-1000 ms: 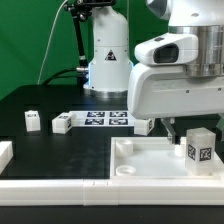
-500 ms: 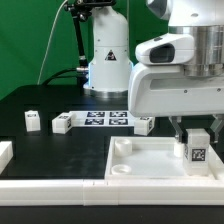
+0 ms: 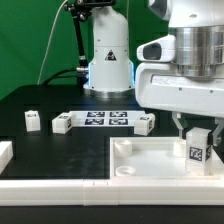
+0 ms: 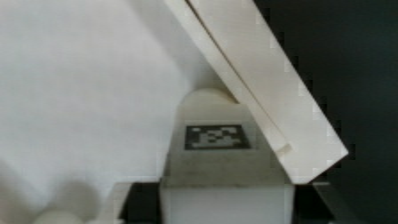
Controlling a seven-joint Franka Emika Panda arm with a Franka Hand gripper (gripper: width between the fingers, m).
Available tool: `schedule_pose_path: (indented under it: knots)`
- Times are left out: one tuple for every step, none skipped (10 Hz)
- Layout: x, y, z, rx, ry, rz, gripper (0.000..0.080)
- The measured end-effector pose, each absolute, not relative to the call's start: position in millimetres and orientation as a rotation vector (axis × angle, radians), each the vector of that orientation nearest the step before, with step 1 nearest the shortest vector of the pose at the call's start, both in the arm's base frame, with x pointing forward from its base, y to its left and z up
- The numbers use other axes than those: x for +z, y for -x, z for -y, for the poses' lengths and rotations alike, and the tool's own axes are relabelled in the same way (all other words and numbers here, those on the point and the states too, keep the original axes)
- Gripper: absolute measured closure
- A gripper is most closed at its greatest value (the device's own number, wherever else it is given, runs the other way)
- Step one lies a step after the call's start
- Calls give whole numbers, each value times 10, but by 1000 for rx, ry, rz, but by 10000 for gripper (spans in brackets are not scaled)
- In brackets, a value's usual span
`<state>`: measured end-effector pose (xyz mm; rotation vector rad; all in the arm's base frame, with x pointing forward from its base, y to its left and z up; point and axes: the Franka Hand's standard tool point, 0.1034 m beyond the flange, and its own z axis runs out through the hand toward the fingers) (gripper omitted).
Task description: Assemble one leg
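A leg (image 3: 199,150) is standing upright on the panel (image 3: 140,160) at the exterior view's right, seemingly between the fingers of the gripper (image 3: 197,128), while three more legs (image 3: 62,123) are lying behind beside the marker board (image 3: 105,119).

The exterior view looks low across the black table (image 3: 60,140) toward the arm's base (image 3: 108,65) from the front, fairly near, while the wrist view stares steeply down, very close, onto the tagged leg (image 4: 217,135) (image 3: 197,148) and white panel (image 4: 80,90) (image 3: 150,160) both share.
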<state>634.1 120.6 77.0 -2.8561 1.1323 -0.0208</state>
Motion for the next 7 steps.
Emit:
schedule_pose_path:
  knots:
    - [771,-6340,-1209,-31,2738,-1366,508]
    - [771,-6330,-1218,-41,2604,-1581,507]
    - [772,-6331,-1217,-37,2531,-1689,507]
    - [772,-6333,-1214,-26,2454,-1792,507]
    - [771,-6333,-1217,-22,2413,-1845,499]
    - [764,-6330,-1221,-22,2422,-1834,499]
    - [762,-6329,-1218,-26,2474,-1764,297]
